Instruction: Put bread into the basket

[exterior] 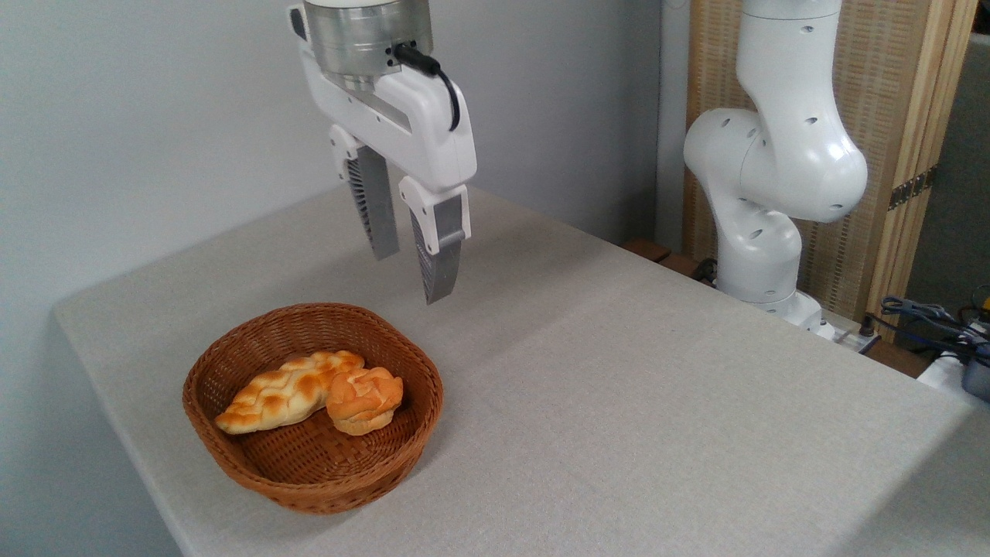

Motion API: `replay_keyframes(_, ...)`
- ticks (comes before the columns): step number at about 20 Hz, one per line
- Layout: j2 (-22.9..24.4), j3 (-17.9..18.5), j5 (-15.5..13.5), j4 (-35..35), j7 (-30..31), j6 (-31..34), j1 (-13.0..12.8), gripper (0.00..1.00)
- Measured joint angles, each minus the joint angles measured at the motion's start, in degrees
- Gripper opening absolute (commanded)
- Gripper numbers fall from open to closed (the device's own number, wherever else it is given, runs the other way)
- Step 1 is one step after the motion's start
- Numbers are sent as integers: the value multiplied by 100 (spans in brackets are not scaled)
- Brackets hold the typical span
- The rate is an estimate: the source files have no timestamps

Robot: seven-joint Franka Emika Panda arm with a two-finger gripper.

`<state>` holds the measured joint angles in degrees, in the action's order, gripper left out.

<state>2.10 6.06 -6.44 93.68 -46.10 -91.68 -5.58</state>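
Observation:
The small round bun (pixel 365 400) with its glossy orange knotted top lies inside the reddish-brown wicker basket (pixel 255 472), on the right side of its floor, touching the braided loaf. My gripper (pixel 412 276) hangs in the air above and behind the basket's far rim. It is open, its two grey fingers apart with nothing between them.
A longer pale-golden braided loaf (pixel 282 391) lies in the basket to the left of the bun. The robot's white base (pixel 766 209) stands at the table's far right edge, with cables (pixel 928 317) beside it. The grey cloth-covered table (pixel 619 402) stretches to the right of the basket.

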Motion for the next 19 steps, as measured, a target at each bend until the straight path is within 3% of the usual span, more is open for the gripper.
replay_keyframes(6, 0, -285, 53, -104, 446, 1, -11, 100)
replay_keyframes(10, 2, -657, 576, -110, 474, 2, -12, 100)
replay_keyframes(19, 2, -636, 677, -110, 475, 5, 26, 100)
